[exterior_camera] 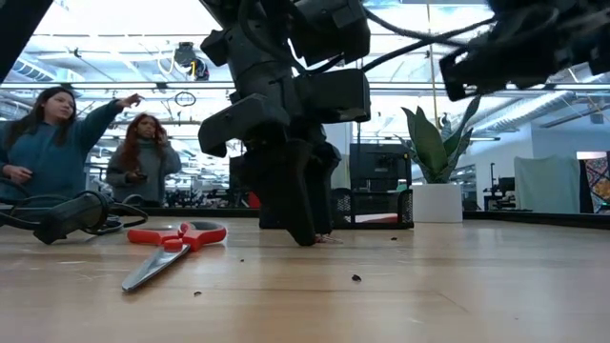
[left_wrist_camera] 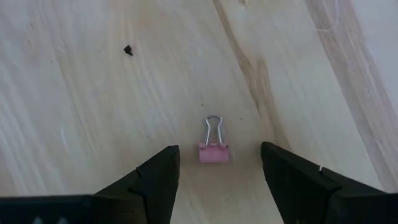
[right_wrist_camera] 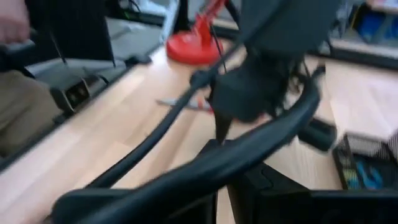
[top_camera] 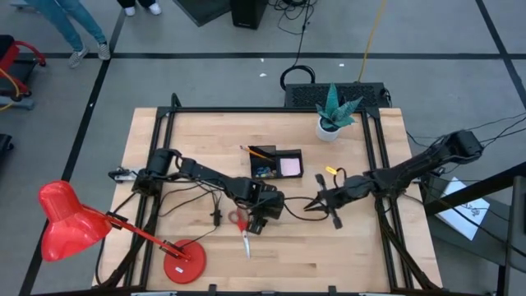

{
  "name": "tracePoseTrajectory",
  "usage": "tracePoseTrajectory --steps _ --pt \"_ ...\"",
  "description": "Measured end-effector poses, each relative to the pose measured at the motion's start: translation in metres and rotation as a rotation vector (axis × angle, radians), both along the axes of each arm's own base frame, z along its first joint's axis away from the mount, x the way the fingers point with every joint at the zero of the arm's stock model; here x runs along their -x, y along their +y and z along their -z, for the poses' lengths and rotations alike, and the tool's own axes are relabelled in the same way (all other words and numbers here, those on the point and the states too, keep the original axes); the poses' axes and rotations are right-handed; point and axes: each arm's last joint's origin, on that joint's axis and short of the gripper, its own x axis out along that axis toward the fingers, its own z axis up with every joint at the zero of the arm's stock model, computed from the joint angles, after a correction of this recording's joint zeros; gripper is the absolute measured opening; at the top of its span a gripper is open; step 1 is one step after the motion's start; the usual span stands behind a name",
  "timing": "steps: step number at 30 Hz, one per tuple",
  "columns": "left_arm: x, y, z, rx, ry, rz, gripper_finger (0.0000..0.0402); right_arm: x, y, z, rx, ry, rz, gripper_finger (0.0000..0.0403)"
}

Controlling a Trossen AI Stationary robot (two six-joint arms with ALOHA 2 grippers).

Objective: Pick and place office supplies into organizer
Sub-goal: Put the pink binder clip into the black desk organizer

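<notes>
Reaching step: left end effector (left_wrist_camera: 216, 180) spread apart, straddling a pink binder clip (left_wrist_camera: 214, 151) lying mid-worktop, near the organizer (top_camera: 277, 164). Next: lower, then close squarely across the clip. Right end effector (top_camera: 310, 204) shut, waiting close by.

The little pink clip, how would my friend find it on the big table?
Start at the red desk lamp, go past the scissors to the left gripper mid-table. The pink clip lies on bare wood between its open fingers; it's tiny, with silver wire handles.
</notes>
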Motion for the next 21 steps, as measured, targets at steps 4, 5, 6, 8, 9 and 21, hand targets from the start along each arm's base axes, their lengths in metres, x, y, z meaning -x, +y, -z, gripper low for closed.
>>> tracePoseTrajectory --steps 4,5,6,8,9,21 --pt "-0.001 0.001 0.0 0.001 -0.007 -0.001 0.0231 0.011 0.001 -0.003 -0.003 -0.062 -0.022 0.0018" --pt "-0.001 0.001 0.0 0.001 -0.007 -0.001 0.023 0.013 0.0 -0.003 -0.005 -0.071 -0.02 0.0018" --pt "-0.001 0.001 0.0 0.002 -0.008 -0.001 0.0226 0.015 -0.001 -0.003 -0.006 -0.077 -0.017 0.0018" --pt "-0.001 0.001 0.0 0.003 -0.009 -0.003 0.0211 0.019 -0.002 -0.003 -0.008 -0.085 -0.011 0.0018" --pt "-0.001 0.001 0.0 0.005 -0.011 -0.006 0.0201 0.02 -0.003 -0.002 -0.006 -0.089 -0.004 0.0018" --pt "-0.004 0.001 0.0 0.001 -0.04 -0.013 0.0069 0.022 -0.003 -0.002 -0.016 -0.092 0.004 0.0018"
